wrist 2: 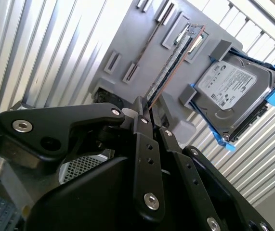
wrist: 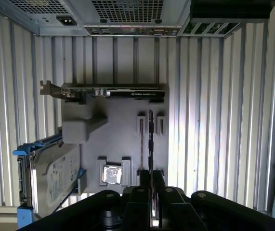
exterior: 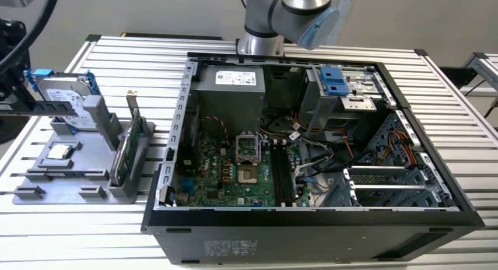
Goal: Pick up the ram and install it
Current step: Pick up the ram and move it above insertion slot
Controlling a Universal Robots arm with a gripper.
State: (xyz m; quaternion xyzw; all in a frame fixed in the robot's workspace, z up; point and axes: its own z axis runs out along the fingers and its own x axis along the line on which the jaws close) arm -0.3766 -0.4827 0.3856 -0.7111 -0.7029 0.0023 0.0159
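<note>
The ram (wrist 2: pixel 173 65) is a long thin stick with a row of black chips, and my gripper (wrist 2: pixel 143 114) is shut on it between its ends. It juts out from the fingertips over the grey parts tray (wrist 2: pixel 142 53). In the first wrist view the ram (wrist: pixel 150 137) shows edge-on, running out from the gripper (wrist: pixel 150 177) above the tray's slot blocks. In the exterior view the ram (exterior: pixel 51 108) hangs level at the far left, above the tray (exterior: pixel 78 182), with the gripper (exterior: pixel 6 104) at the picture's edge.
On the tray stand a silver hard drive (exterior: pixel 66 98) with blue rails, a green card (exterior: pixel 128 144) with a metal bracket, and a small square chip (exterior: pixel 62 152). The open computer case (exterior: pixel 435 217) lies at the exterior view's right, its black memory slots (exterior: pixel 281 175) on the motherboard.
</note>
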